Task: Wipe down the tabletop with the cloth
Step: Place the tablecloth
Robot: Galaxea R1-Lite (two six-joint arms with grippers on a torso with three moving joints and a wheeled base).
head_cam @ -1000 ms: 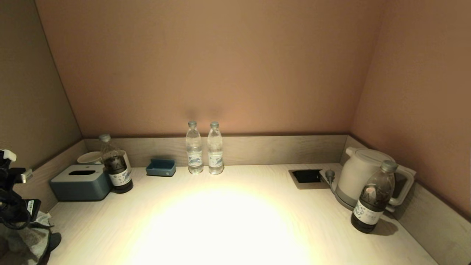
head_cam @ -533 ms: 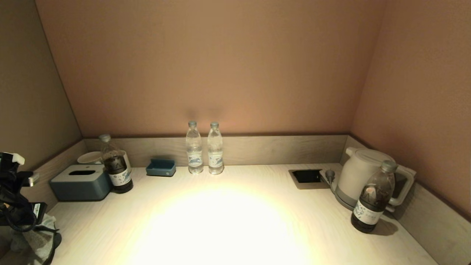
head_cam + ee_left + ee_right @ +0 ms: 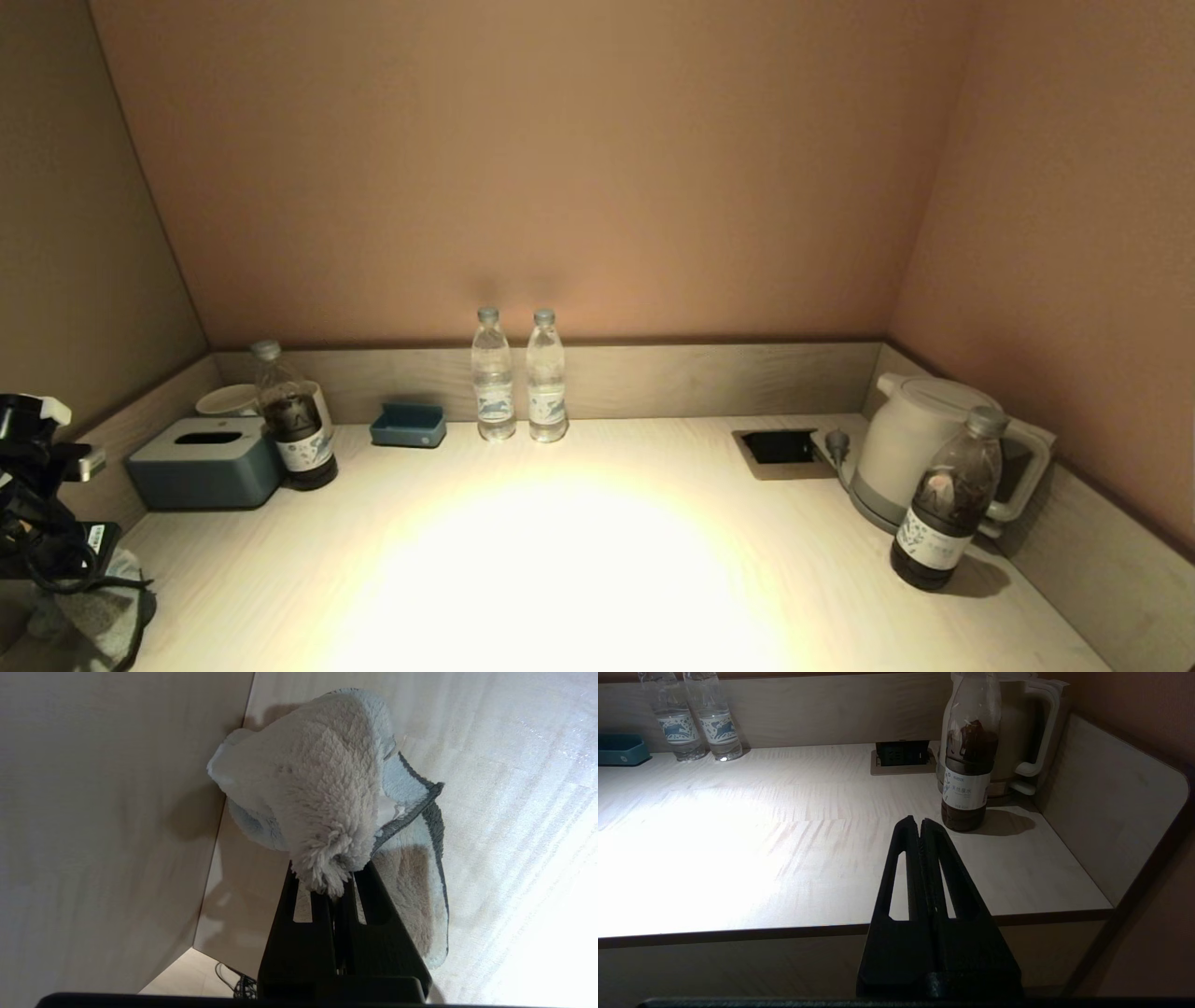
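Left gripper (image 3: 332, 882), jaws clamped on cloth (image 3: 327, 784), at the bench (image 3: 579, 560) near-left corner; right gripper (image 3: 920, 823) jaws closed, empty.

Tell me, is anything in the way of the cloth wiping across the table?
Not in the middle. The left hand holds the cloth at the tabletop's near left corner; the tissue box and bottles stand only along the edges.

Left end effector (image 3: 334, 877) is down at the near left corner, fingers (image 3: 299, 896) pinched tight on a fold of the cloth (image 3: 322, 779). Right end effector (image 3: 920, 823) hangs off past the front edge, fingers pressed together, gripping nothing.
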